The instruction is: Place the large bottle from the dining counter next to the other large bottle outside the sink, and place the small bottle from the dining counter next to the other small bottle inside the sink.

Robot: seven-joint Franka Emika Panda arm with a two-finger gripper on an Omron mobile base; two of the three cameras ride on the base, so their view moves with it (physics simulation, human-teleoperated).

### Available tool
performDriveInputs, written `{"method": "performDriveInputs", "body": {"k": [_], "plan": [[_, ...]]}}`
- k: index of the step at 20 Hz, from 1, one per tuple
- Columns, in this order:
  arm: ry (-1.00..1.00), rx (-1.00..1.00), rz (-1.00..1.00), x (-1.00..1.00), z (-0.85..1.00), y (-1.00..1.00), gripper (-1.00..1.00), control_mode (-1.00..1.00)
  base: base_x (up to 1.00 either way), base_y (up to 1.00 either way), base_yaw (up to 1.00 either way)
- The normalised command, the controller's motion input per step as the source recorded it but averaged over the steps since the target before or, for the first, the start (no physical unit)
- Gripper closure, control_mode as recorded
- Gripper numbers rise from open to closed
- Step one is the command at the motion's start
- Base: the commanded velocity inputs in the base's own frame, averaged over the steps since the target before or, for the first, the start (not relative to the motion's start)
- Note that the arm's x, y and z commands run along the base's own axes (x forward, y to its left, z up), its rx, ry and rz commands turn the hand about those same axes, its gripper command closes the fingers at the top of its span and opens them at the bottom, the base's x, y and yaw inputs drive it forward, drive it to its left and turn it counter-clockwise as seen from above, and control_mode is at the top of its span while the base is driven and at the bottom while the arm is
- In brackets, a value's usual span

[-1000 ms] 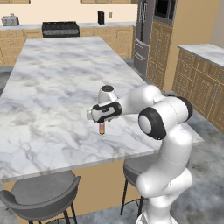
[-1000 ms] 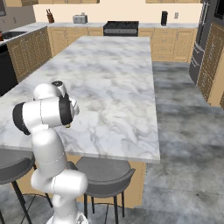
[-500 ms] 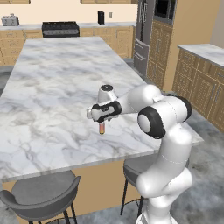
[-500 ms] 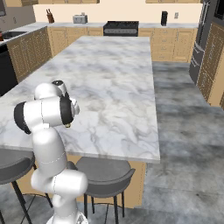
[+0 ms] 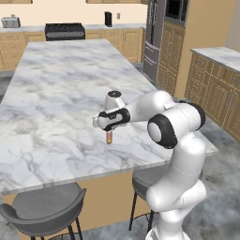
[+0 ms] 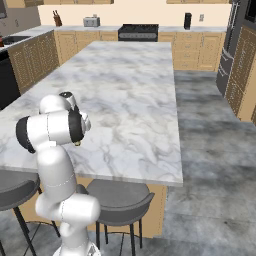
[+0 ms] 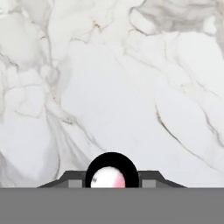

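Left base view: gripper (image 5: 108, 131) hangs over the near part of the marble counter (image 5: 56, 84) with a small bottle (image 5: 108, 137) pointing down from it, reddish-brown at its lower end, clear of the surface. Hand view confirms: jaws closed narrow on the small bottle's round pale cap (image 7: 109, 177), dark fingers either side, bare marble beyond. I judge the step in hand to be the carry of the small bottle from the dining counter; the placing in the sink is not yet done. Right base view shows a sink (image 6: 15, 39) at the far left, on the wall counter, well apart from the arm. Its contents are too small to tell. Next move, as I read it: drive the base toward the sink, keep the grip upright, then lower beside the other small bottle.
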Motion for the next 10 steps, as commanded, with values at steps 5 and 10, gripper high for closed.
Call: {"method": "performDriveInputs", "body": {"k": [5, 10], "plan": [[-0.08, 0.02, 0.00, -0.50, 0.08, -0.05, 1.00, -1.00, 0.00, 0.00, 0.00], [-0.17, 0.05, 0.00, -0.94, 0.42, -0.12, 1.00, -1.00, 0.00, 0.00, 0.00]]}}
